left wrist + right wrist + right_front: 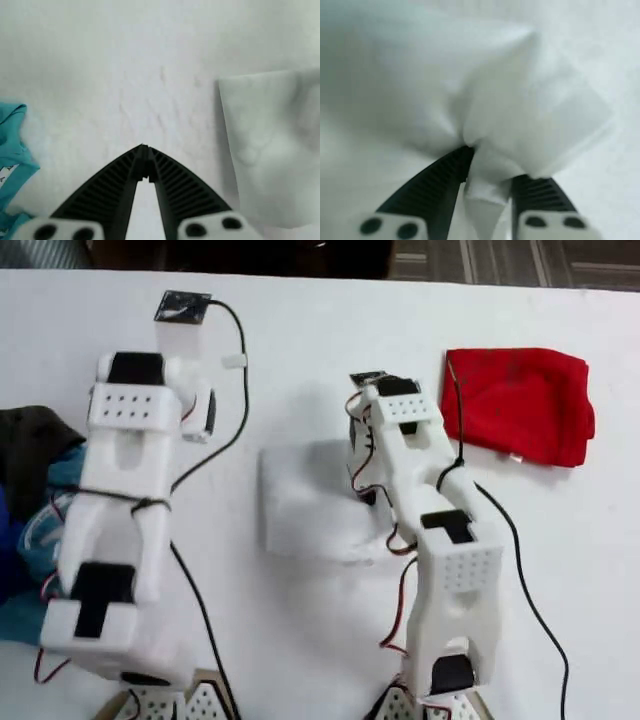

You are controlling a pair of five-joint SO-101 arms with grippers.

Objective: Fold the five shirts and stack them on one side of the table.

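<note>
One bunched fold of the white shirt (530, 100) is pinched by the right gripper (492, 167), so a fold of this garment is judged to be in hand. Next, the folded shirt would need to be carried across and laid on the red one. The left gripper (144, 157) is pressed together on nothing above the bare table (150, 60). The white shirt lies mid-table, folded and creased, between a folded red shirt (520, 405) and a heap of unfolded shirts (30, 500).
</note>
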